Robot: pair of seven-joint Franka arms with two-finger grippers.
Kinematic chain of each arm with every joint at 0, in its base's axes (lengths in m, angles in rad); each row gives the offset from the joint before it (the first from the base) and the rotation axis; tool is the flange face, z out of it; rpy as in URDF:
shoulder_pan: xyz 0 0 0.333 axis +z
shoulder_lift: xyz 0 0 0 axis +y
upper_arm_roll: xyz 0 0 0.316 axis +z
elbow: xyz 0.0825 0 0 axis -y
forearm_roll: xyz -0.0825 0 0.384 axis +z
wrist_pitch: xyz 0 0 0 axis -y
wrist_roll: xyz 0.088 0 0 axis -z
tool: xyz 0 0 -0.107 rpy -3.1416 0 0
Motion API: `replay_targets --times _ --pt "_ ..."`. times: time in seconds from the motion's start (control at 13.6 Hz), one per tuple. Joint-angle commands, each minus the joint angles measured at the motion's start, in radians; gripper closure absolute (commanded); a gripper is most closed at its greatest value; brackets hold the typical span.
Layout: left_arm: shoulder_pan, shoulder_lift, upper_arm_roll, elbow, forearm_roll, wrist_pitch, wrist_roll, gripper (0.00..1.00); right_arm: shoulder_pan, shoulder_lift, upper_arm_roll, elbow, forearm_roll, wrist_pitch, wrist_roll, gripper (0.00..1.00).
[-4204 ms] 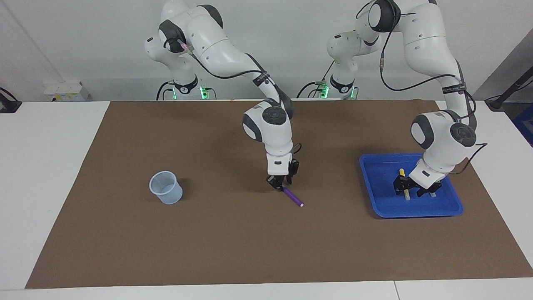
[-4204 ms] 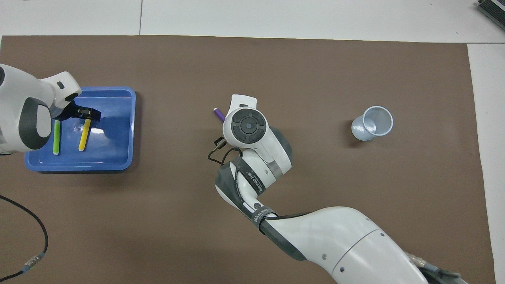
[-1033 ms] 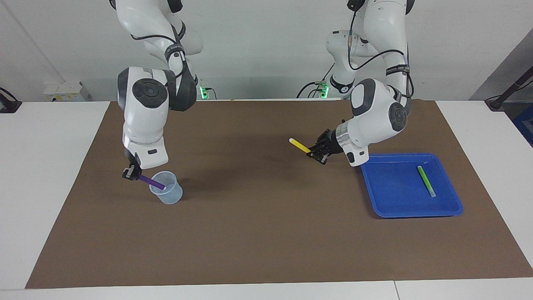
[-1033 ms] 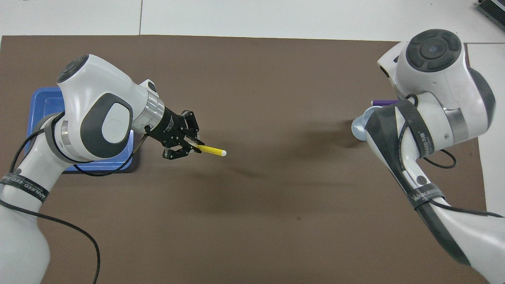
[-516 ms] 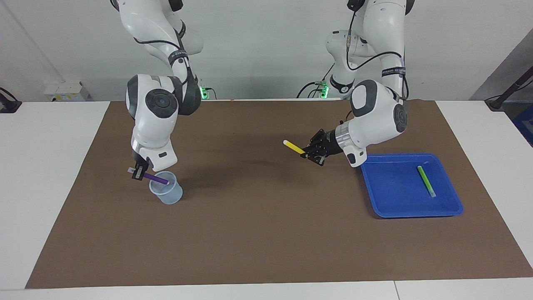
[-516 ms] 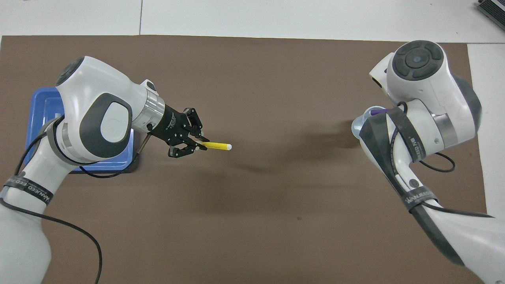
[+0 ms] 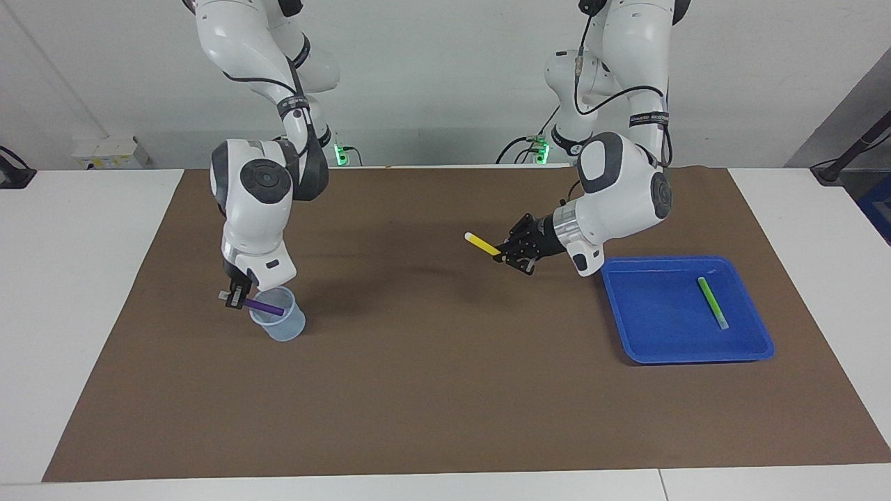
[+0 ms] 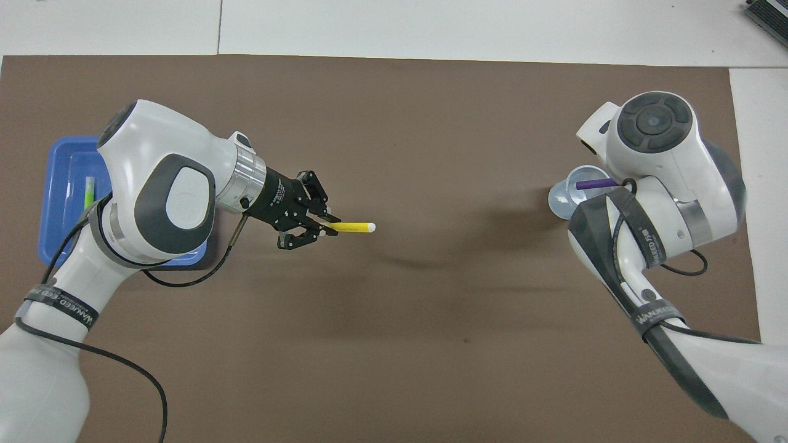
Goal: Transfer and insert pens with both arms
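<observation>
Jaws first: right gripper (image 7: 237, 298) clamped on purple pen (image 7: 264, 305), left gripper (image 7: 502, 253) clamped on yellow pen (image 7: 482, 243). Count: three pens, one clear cup (image 7: 280, 324), one blue tray (image 7: 668, 348), two arms. Purple pen slanted, tip just over cup rim at right arm's end. Yellow pen up over brown mat (image 7: 445, 403), mid-table. Green pen (image 7: 713, 302) lying alone in tray. Versus a second ago: yellow carried further from tray toward centre, purple tip further over cup.
</observation>
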Motion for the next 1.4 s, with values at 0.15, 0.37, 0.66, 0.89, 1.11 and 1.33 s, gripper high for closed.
replay_targets --times 0.15,0.37,0.66,0.89,1.11,1.33 --pt "-0.016 -0.032 0.016 -0.035 -0.021 0.019 -0.010 1.00 -0.006 -0.031 0.009 -0.037 -0.016 0.023 0.046 0.00" --pt "-0.016 -0.032 0.016 -0.035 -0.019 0.019 -0.010 1.00 0.001 -0.029 0.009 -0.025 -0.008 0.007 0.058 0.00" --pt "-0.018 -0.032 0.016 -0.035 -0.019 0.020 -0.010 1.00 0.001 -0.032 0.018 0.090 0.196 -0.097 0.142 0.00" --pt "-0.018 -0.032 0.015 -0.034 -0.019 0.020 -0.010 1.00 0.056 -0.077 0.047 0.107 0.268 -0.160 0.555 0.00" --pt "-0.018 -0.030 0.013 -0.032 -0.021 0.031 -0.016 1.00 0.047 -0.063 0.049 0.167 0.549 -0.174 0.774 0.01" --pt "-0.027 -0.030 0.013 -0.032 -0.024 0.039 -0.039 1.00 0.039 -0.063 0.047 0.174 0.720 -0.148 0.979 0.06"
